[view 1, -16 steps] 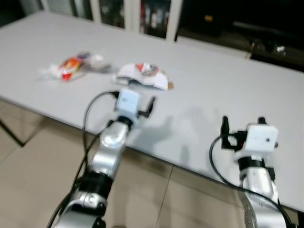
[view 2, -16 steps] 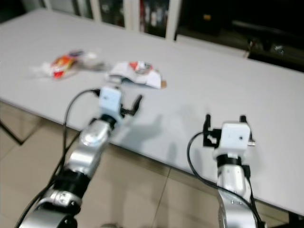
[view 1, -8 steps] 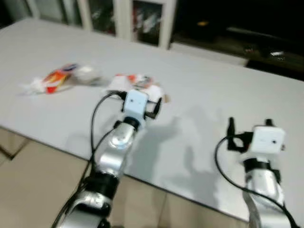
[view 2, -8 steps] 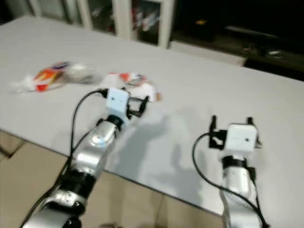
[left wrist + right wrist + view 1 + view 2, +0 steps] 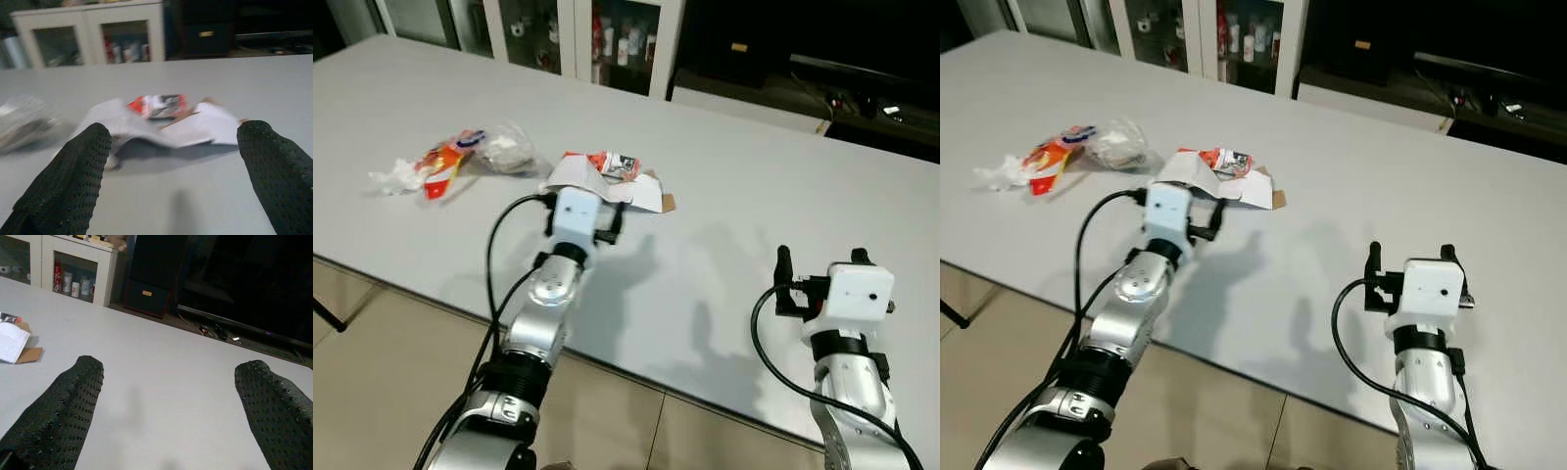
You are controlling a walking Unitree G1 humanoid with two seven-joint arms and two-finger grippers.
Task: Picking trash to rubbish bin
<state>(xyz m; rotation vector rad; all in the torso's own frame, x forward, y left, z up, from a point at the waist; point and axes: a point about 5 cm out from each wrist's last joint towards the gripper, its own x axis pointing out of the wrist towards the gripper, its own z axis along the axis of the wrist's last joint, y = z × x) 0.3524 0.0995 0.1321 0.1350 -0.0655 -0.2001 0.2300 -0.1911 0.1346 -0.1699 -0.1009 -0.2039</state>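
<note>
Trash [image 5: 161,120] lies on the table [image 5: 754,206] just ahead of the left gripper [image 5: 173,161], fingers wide apart; right gripper [image 5: 171,401] likewise spread.

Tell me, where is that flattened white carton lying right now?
The white carton lies on the grey table, just beyond the open left hand, right of the clear bag.
</note>
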